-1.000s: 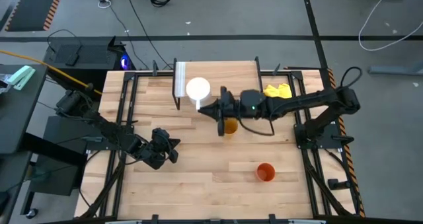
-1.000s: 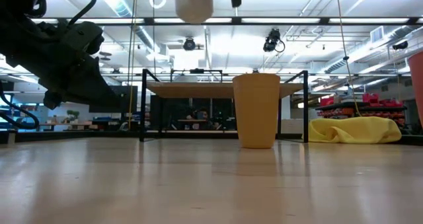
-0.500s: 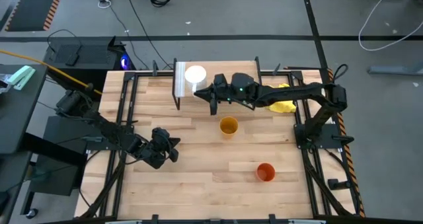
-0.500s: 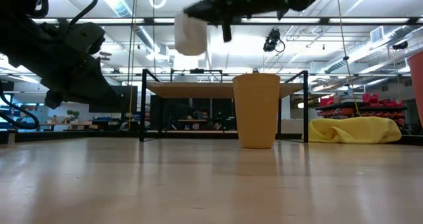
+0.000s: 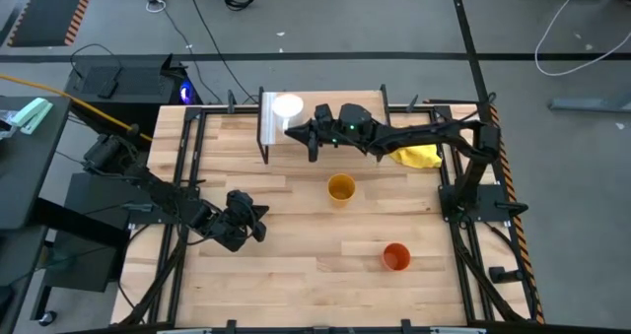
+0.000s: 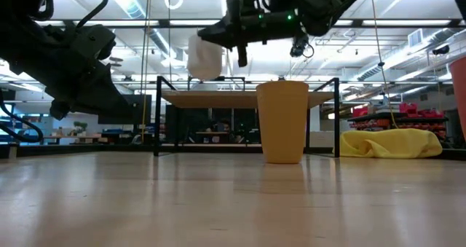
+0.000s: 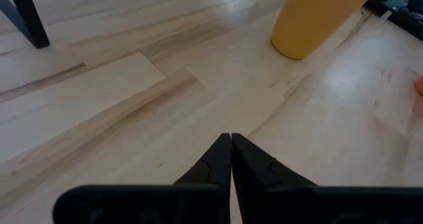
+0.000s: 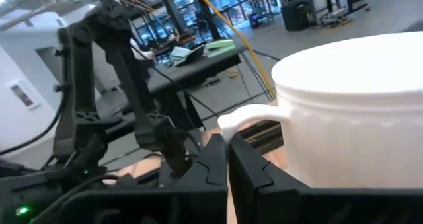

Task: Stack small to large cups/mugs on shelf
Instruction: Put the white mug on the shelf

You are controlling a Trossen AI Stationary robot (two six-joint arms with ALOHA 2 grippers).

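The right gripper (image 5: 299, 132) is clamped on the handle of the white mug (image 5: 287, 107) and holds it in the air over the left end of the shelf (image 6: 247, 99) — upright, mouth up, presumably so it can go straight down onto the board as the first and smallest piece. The right wrist view shows the two fingers pinched together around the handle, with the mug body just beyond them. The yellow-orange cup (image 5: 341, 188) stands on the tabletop (image 5: 296, 265) near the shelf, and the orange-red cup (image 5: 395, 256) is well apart from it, toward the front. The left gripper (image 5: 258, 223) waits low over the table with fingers pressed together — holding nothing. A yellow cloth (image 5: 418, 155) lies under the right arm.
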